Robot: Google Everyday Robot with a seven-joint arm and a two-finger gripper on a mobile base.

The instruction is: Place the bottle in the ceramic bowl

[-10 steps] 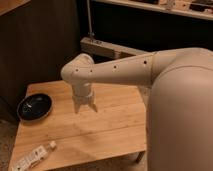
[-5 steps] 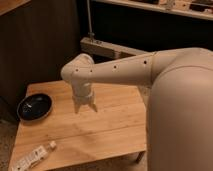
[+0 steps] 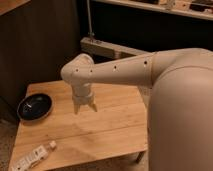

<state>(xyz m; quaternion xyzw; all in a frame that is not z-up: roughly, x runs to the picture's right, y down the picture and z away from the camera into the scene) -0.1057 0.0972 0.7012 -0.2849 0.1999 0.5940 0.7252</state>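
Gripper (image 3: 85,107) above mid worktop (image 3: 117,125), fingers (image 3: 76,108) spread, empty. Bottle (image 3: 31,156) lies flat at near-left corner, well apart, axis diagonal, cap nearer gripper. Bowl (image 3: 35,108) left.

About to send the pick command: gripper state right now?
Gripper: open, holding nothing, above the middle of the table. The bottle lies untouched at the table's near edge.

Table (image 3: 115,125): pale wood, matt, smooth. Bowl (image 3: 34,106): glossy black ceramic. Bottle (image 3: 34,156): clear plastic, white label. Gripper (image 3: 85,107) above mid-table, 2 fingers apart: smooth matt off-white plastic.
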